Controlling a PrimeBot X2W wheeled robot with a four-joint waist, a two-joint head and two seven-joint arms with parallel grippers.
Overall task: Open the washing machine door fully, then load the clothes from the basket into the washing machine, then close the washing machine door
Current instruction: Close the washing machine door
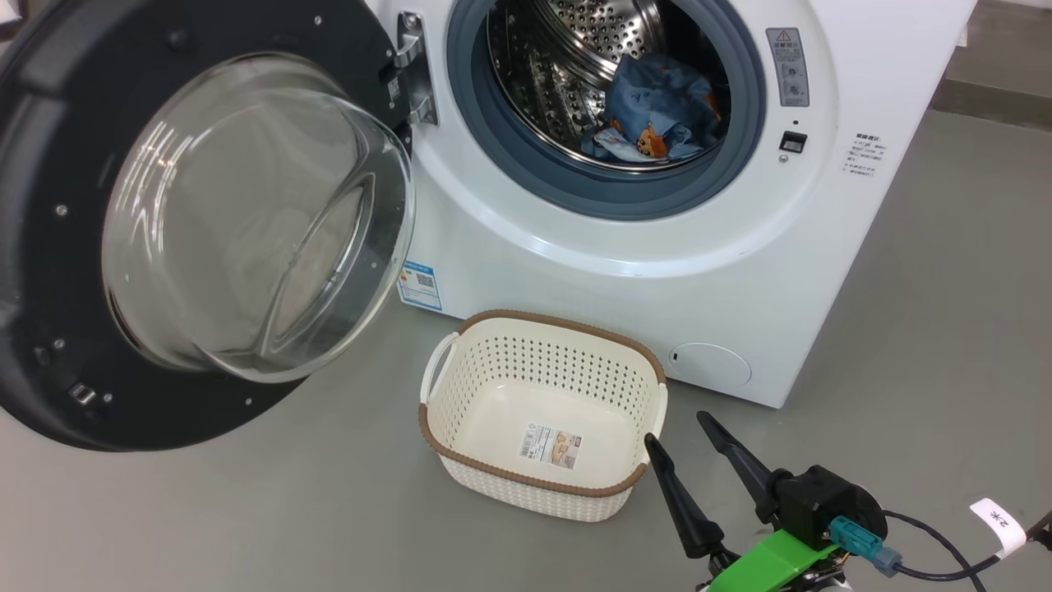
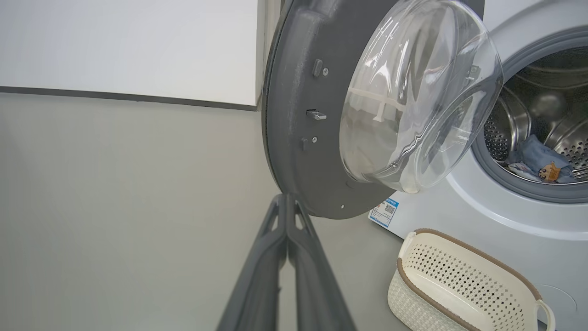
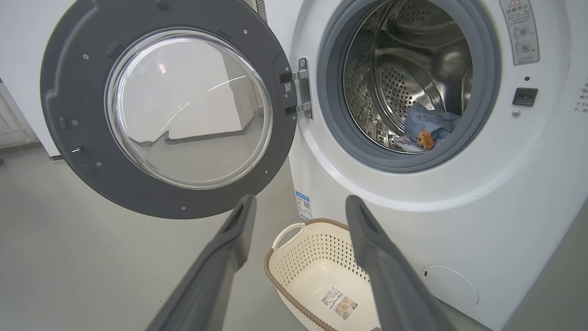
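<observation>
The washing machine door (image 1: 205, 222) stands wide open, the clothes (image 1: 657, 111) lie in the drum (image 1: 567, 74) of the washing machine (image 1: 657, 271), and the basket (image 1: 542, 485) sits empty on the floor (image 1: 246, 510) before it, so only closing is left, with the left gripper (image 2: 287, 197) pinched shut on nothing near the door's lower edge and the right gripper (image 1: 675, 427) spread wide and empty.

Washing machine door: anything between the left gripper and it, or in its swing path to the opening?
Nothing visible. The shut left gripper points at the lower rim of the washing machine door. The clothes lie in the drum, behind the gasket. The basket stands on the floor below the opening, seemingly lower than the door's sweep.
</observation>
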